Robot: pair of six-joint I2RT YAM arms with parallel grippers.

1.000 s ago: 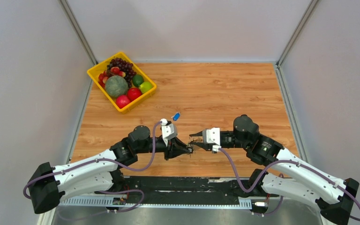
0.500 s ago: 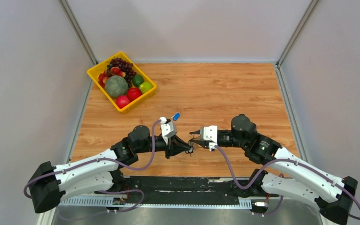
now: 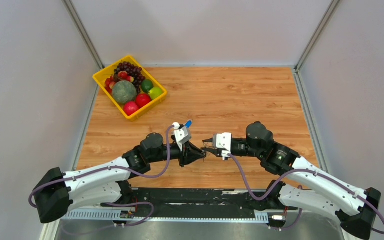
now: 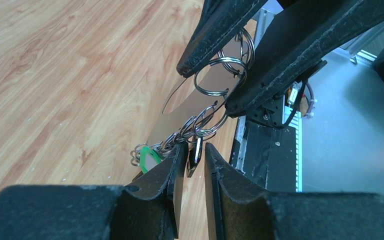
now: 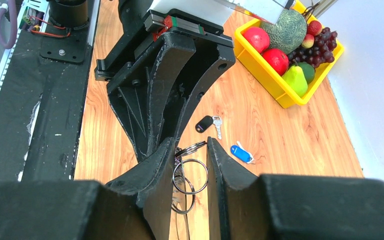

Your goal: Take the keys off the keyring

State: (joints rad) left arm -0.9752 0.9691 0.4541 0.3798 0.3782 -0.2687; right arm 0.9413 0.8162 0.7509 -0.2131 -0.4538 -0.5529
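My right gripper (image 5: 191, 142) is shut on the keyring (image 5: 190, 193), whose silver ring spans the gap between its fingers. In the left wrist view those fingers (image 4: 215, 30) come down from the top, and a chain of small rings (image 4: 200, 122) and a green tag (image 4: 147, 160) hang below them. My left gripper (image 4: 195, 146) stands narrowly open around one of the keys (image 4: 194, 157), which hangs edge-on between its pads with a sliver of table showing beside it. From above, the left gripper (image 3: 201, 154) and the right gripper (image 3: 205, 146) meet tip to tip over the table's near middle.
A loose black-headed key (image 5: 205, 123) and a blue tag (image 5: 240, 153) lie on the wood just beyond the grippers; the blue tag (image 3: 188, 123) shows from above too. A yellow basket (image 3: 100, 76) of fruit stands at the far left. The black base rail (image 3: 195, 196) runs along the near edge.
Both grippers have shifted a little away from the near edge, still tip to tip. The left arm has stretched further forward.
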